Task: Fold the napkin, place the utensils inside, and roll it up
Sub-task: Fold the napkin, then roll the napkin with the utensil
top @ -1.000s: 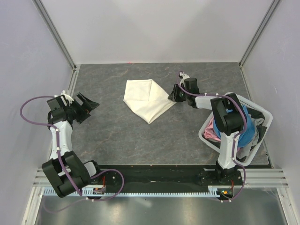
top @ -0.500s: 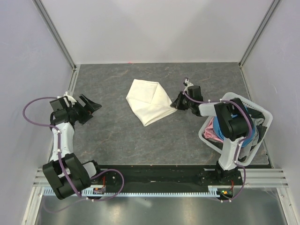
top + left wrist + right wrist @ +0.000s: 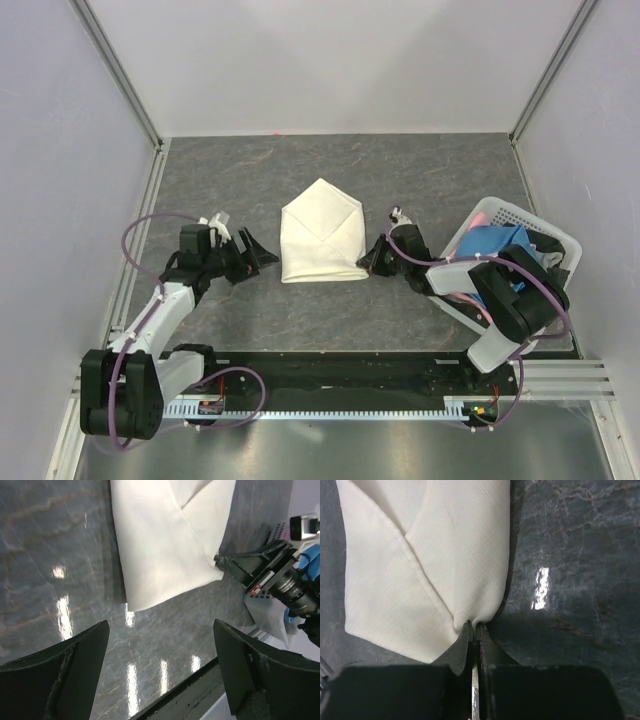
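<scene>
1 napkin (image 3: pixel 322 240) corner is pinched by the right gripper (image 3: pixel 370 261); the spread left gripper (image 3: pixel 260 256) is best closed opposite.

Right tool (image 3: pixel 369 263) dragged napkin (image 3: pixel 322 245) nearer

A lab enclosure: white walls (image 3: pixel 330 60), aluminium posts (image 3: pixel 119 76), grey tabletop (image 3: pixel 230 165).

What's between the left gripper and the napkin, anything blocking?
Nothing visible. The open left gripper faces the napkin across a bare strip of table. The right gripper is shut on the napkin's corner on the opposite side, out of that path.
</scene>
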`<state>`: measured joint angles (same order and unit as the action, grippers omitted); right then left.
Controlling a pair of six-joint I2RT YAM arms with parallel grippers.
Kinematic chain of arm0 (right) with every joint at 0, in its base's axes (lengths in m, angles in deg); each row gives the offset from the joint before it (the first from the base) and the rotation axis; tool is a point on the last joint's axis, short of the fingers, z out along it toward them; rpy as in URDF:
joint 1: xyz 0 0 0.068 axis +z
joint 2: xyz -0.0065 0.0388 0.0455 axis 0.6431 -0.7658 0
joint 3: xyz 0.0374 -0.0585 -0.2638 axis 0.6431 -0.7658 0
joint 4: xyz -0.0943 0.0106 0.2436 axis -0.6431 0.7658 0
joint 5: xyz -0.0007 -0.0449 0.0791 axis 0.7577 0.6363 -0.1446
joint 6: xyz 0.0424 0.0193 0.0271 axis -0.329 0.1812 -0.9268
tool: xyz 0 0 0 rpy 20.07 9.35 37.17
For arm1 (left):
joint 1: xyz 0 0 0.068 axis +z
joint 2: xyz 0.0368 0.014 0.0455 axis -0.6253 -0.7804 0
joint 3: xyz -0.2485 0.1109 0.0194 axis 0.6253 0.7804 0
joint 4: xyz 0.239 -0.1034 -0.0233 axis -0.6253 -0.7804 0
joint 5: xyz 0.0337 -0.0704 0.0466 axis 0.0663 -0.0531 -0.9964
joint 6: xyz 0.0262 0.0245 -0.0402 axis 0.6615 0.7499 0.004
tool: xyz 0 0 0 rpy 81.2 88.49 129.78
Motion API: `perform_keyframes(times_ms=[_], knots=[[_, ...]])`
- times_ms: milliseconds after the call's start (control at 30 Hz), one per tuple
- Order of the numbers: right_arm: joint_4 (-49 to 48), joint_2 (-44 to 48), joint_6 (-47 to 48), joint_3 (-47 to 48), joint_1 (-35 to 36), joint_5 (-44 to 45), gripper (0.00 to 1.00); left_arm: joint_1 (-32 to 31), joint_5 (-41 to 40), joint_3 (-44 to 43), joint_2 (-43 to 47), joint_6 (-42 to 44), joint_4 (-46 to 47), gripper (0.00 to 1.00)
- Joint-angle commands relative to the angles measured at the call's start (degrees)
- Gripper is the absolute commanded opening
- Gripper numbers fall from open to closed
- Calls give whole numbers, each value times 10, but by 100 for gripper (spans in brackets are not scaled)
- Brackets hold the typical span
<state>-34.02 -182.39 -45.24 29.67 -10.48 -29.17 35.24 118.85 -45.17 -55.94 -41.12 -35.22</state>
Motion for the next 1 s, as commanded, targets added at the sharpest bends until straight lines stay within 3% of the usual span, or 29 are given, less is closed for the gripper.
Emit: perform_keyframes(times_ms=[0,267,733,967], knots=[[16,3,-33,-50,11,30,0,-10,-32,46,-16,-67,103,89],[-2,-11,-28,-64,12,23,0,-25,-10,78,-104,-83,202,70],[-11,-17,-35,-61,13,25,0,-51,19,98,-213,-124,317,64],[-14,-17,-36,-62,12,28,0,-61,16,96,-250,-131,340,55]])
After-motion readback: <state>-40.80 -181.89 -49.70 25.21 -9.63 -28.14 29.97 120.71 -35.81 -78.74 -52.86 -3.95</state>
